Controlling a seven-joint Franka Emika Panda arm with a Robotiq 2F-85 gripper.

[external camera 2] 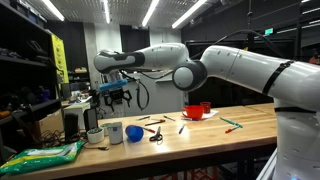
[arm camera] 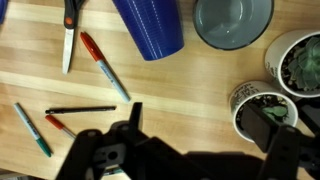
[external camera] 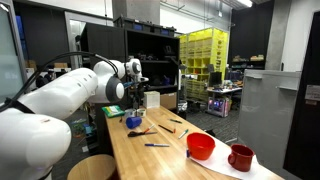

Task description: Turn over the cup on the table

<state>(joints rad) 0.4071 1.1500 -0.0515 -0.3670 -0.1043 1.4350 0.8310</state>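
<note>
Exterior view: my gripper (external camera: 135,96) hangs above the table (external camera: 170,160), and the cup (external camera: 133,121) sits almost straight below it, well apart.
Exterior view: the cup (external camera 2: 134,132) is on the table, below the gripper (external camera 2: 115,93) and slightly right in frame.
Wrist view: jaws spread wide, holding nothing. The cup (arm camera: 150,25) is ahead at the top edge. I judge it lies on its side, long axis pointing away from me.

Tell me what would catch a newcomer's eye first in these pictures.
The big white arm stretched over the light wood table stands out first, its jaws open above the tabletop near the small blue cup. Then the red bowl and dark red mug, side by side farther along.
</note>
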